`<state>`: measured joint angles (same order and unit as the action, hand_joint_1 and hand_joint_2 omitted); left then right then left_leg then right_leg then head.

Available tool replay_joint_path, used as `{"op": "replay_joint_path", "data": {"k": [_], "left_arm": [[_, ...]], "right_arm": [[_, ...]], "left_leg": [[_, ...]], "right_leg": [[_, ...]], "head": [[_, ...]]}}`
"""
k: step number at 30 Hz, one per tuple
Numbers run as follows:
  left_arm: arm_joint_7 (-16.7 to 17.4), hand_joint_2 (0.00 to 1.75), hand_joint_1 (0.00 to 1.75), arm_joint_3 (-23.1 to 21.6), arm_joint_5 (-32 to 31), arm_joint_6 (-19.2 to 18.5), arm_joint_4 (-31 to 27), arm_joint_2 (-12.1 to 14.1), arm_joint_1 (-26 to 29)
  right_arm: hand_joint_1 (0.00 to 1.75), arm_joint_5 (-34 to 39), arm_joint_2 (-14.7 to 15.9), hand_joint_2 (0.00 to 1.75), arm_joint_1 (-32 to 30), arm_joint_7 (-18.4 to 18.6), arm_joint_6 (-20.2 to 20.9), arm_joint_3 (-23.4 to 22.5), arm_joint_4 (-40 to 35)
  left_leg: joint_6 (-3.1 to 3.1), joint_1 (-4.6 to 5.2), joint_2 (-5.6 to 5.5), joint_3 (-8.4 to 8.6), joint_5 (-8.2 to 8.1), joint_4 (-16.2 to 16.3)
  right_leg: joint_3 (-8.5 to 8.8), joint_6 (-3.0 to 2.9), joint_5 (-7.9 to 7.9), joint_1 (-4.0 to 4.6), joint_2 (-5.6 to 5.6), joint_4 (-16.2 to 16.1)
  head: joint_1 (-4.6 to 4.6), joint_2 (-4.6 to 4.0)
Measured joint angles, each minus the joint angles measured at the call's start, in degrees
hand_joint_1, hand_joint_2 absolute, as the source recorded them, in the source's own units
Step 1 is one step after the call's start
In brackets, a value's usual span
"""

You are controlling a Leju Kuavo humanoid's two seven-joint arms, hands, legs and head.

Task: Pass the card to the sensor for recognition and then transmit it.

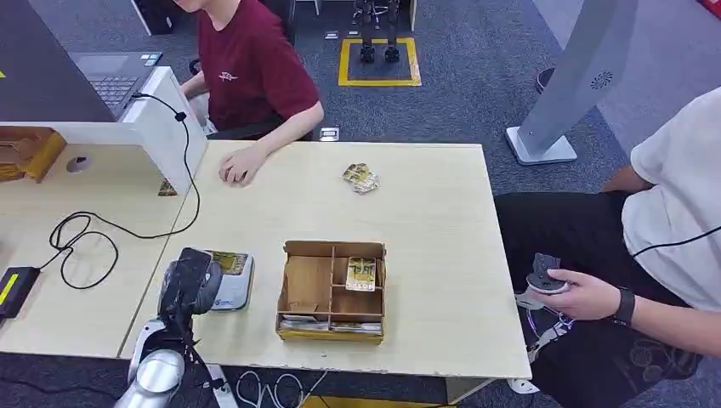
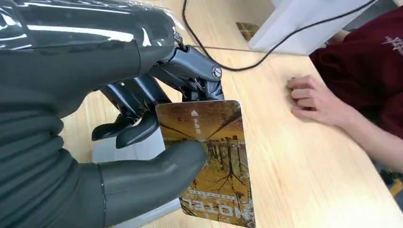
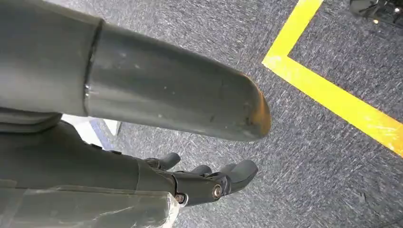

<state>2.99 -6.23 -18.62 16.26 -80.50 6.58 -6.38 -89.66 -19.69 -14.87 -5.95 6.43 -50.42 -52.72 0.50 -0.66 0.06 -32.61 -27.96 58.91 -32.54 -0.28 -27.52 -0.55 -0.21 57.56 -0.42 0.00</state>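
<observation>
A light wooden table point(image 1: 425, 255) occupies the centre of the head view, with a second, adjoining table point(image 1: 51, 255) at its left carrying a white raised desk unit point(image 1: 161, 127), a laptop point(image 1: 110, 76), a black cable point(image 1: 127, 229) and a small black box with a yellow label point(image 1: 13, 289).

Two persons are seated at the table. A person in a dark red shirt point(image 1: 251, 68) is located at the far side, with one hand point(image 1: 241, 164) laid flat on the tabletop. A person in a white shirt point(image 1: 680, 204) is located at the right side, and a handheld controller point(image 1: 544, 276) is held in that person's hand point(image 1: 587, 296).

An open cardboard box with compartments point(image 1: 332, 291) is placed near the front edge of the table. One card point(image 1: 361, 274) is seen in its far right compartment. A small stack of cards point(image 1: 361, 178) lies further back on the table.

A flat grey sensor pad point(image 1: 231, 285) is positioned just left of the cardboard box. The left hand point(image 1: 189, 285) is located over the near left part of this pad.

In the left wrist view, a yellow-brown card point(image 2: 214, 156) printed with trees is pinched between the thumb point(image 2: 157, 171) and the fingers point(image 2: 138, 102) of the left hand. Contact between card and pad cannot be determined.

In the right wrist view, the right hand point(image 3: 199, 183) is seen above grey carpet point(image 3: 304, 156) marked with a yellow line point(image 3: 332, 99). Its fingers are loosely extended and nothing is held.
</observation>
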Motion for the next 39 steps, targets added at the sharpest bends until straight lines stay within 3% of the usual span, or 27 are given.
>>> {"op": "replay_joint_path", "data": {"k": [17,39], "left_arm": [[-0.22,1.75,1.75,-1.34,1.11,2.87,8.97,-1.05,-1.58],[-2.64,1.75,1.75,-0.07,7.01,4.70,13.18,-0.15,-2.80]], "right_arm": [[0.00,-0.02,0.39,0.00,0.94,-0.17,-1.99,-0.09,3.11],[0.00,-0.02,1.07,0.00,1.97,-0.57,-3.81,-0.44,5.84]], "left_leg": [[0.00,0.00,0.00,0.00,0.00,0.00],[0.01,0.00,0.00,0.01,0.02,0.00]], "right_leg": [[-0.01,0.00,-0.01,0.00,0.01,0.00],[0.02,0.00,-0.01,0.00,0.00,0.01]], "head": [[-0.02,0.00],[-0.02,0.00]]}}
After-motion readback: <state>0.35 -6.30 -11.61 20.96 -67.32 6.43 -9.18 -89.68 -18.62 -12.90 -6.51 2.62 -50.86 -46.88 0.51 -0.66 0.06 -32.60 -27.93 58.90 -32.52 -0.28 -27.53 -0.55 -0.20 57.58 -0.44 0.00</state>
